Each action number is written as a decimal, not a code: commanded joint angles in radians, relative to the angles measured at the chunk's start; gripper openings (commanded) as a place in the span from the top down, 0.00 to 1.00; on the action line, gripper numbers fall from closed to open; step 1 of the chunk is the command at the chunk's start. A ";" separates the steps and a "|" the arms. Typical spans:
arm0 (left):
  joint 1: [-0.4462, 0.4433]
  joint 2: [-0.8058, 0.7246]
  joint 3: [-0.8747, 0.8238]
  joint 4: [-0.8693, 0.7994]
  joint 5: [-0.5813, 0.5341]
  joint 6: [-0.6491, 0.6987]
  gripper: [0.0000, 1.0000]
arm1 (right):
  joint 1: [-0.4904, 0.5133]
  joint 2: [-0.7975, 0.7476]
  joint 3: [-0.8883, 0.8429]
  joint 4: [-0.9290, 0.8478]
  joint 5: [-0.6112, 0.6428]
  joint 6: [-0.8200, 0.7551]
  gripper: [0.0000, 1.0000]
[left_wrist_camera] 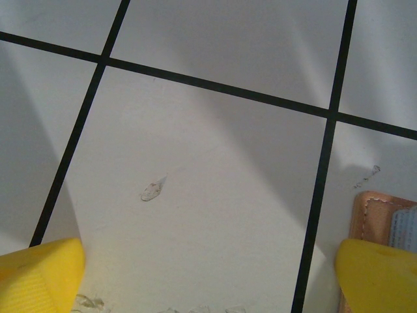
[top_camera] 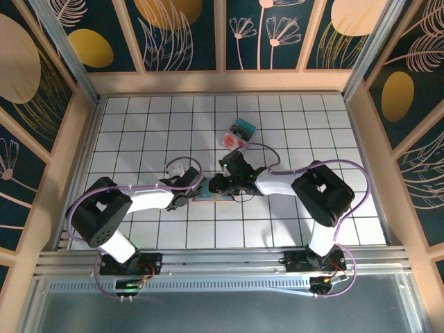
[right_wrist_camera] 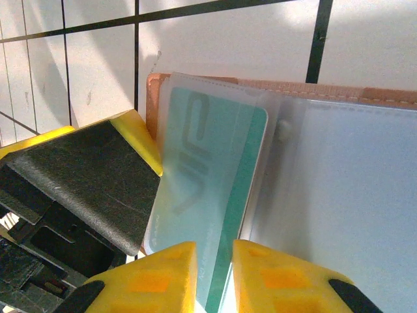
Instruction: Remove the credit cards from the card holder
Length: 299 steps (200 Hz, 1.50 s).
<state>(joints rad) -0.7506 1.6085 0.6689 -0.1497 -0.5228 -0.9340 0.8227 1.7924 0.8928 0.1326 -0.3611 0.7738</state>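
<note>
The card holder [right_wrist_camera: 339,88] lies open on the table, its tan leather rim framing clear sleeves. A teal credit card [right_wrist_camera: 208,163] printed with pale letters sits in the left sleeve. My right gripper [right_wrist_camera: 215,251] is partly open at the near edge of that card and its sleeve. A yellow and black finger [right_wrist_camera: 98,182] of the left gripper rests at the holder's left edge. My left gripper [left_wrist_camera: 208,280] stands wide open over bare tile, and its right fingertip [left_wrist_camera: 378,274] overlaps the holder's corner [left_wrist_camera: 374,208]. From above, the two grippers meet over the card holder [top_camera: 207,198].
A clear plastic box [top_camera: 238,132] with red and teal contents sits on the tiles behind the grippers. Wooden walls [top_camera: 76,139] close the table on three sides. Cables loop off both arms.
</note>
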 commanded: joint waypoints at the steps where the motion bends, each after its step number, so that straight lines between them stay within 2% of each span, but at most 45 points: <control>1: 0.007 0.067 -0.028 -0.054 0.088 0.025 0.01 | 0.003 0.004 0.016 0.029 -0.006 0.019 0.78; 218: 0.008 0.076 -0.023 -0.059 0.084 0.029 0.01 | 0.000 0.031 -0.041 0.061 0.005 0.067 0.78; 299: 0.005 0.077 -0.035 -0.050 0.107 0.030 0.01 | -0.017 0.062 -0.042 0.187 -0.071 0.086 0.81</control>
<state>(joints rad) -0.7498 1.6192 0.6735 -0.1349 -0.5289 -0.9344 0.8127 1.8294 0.8673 0.2192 -0.3969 0.8410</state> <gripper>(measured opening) 0.988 0.202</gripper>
